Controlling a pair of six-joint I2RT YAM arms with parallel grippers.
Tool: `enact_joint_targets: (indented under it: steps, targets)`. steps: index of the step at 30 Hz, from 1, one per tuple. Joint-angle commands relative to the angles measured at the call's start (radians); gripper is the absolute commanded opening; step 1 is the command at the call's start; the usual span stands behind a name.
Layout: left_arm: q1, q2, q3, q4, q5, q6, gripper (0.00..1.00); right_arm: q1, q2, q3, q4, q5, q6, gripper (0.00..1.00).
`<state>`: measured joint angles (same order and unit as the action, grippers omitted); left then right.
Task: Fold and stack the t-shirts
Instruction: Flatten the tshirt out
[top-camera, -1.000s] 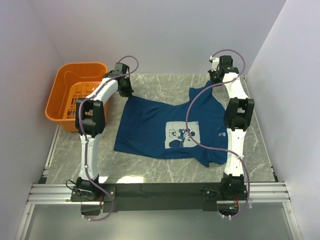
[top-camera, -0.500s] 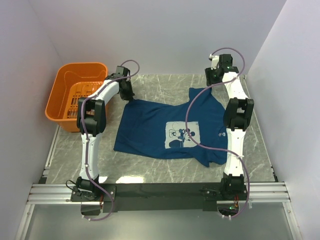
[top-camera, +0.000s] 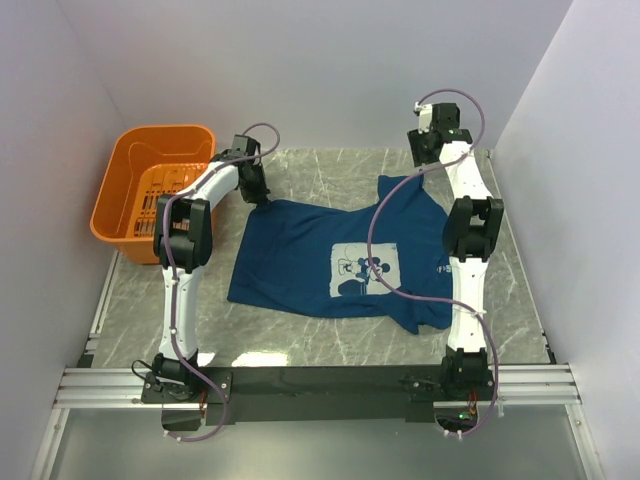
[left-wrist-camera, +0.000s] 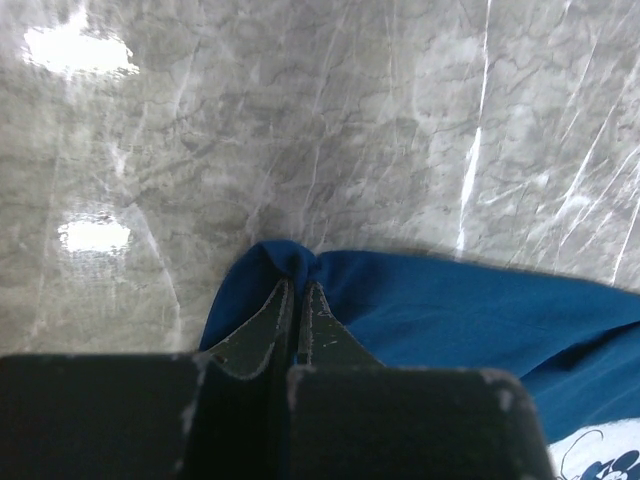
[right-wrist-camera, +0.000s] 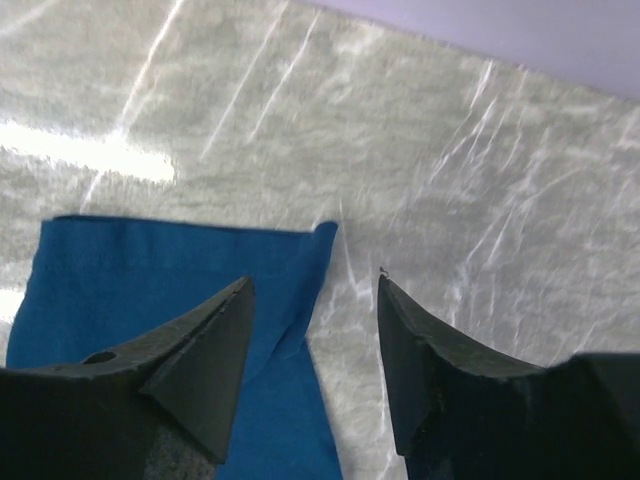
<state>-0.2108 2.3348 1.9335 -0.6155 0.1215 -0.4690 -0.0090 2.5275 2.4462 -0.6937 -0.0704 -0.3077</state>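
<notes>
A navy t-shirt (top-camera: 330, 255) with a white cartoon-mouse print lies spread on the marble table (top-camera: 330, 170). My left gripper (top-camera: 258, 192) is at its far left corner, shut on a pinch of that blue cloth (left-wrist-camera: 290, 262). My right gripper (top-camera: 422, 158) hovers over the far right corner, where the t-shirt (right-wrist-camera: 180, 270) has a small folded tip. In the right wrist view the gripper (right-wrist-camera: 314, 285) is open, its left finger (right-wrist-camera: 205, 345) over the fabric and nothing held between the two.
An orange plastic basket (top-camera: 150, 190) stands at the far left beside the left arm. Pale walls close in the table at the back and both sides. A metal rail (top-camera: 320, 385) runs along the near edge.
My right gripper has opened, let go of the shirt's far right corner and lifted slightly toward the back wall. The left gripper has come down a little, still pinching its corner.
</notes>
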Motion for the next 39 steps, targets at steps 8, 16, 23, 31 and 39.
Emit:
enact_joint_targets:
  steps: [8, 16, 23, 31, 39]
  targets:
    - [-0.013, -0.046, -0.027, 0.034, 0.033, -0.013, 0.0, 0.004, 0.045, 0.036, -0.095, 0.037, 0.027, 0.52]
    - [-0.016, -0.055, -0.033, 0.034, 0.032, -0.013, 0.0, 0.03, 0.065, 0.06, -0.107, 0.053, 0.027, 0.47]
    - [-0.022, -0.066, -0.034, 0.033, 0.029, -0.014, 0.0, 0.029, 0.067, 0.071, -0.116, 0.029, 0.016, 0.24]
    - [-0.022, -0.141, -0.077, 0.056, 0.03, -0.017, 0.0, -0.025, -0.079, -0.094, -0.012, -0.14, 0.025, 0.0]
    - [-0.022, -0.313, -0.189, 0.194, 0.053, -0.049, 0.0, -0.062, -0.509, -0.487, 0.212, -0.48, -0.062, 0.0]
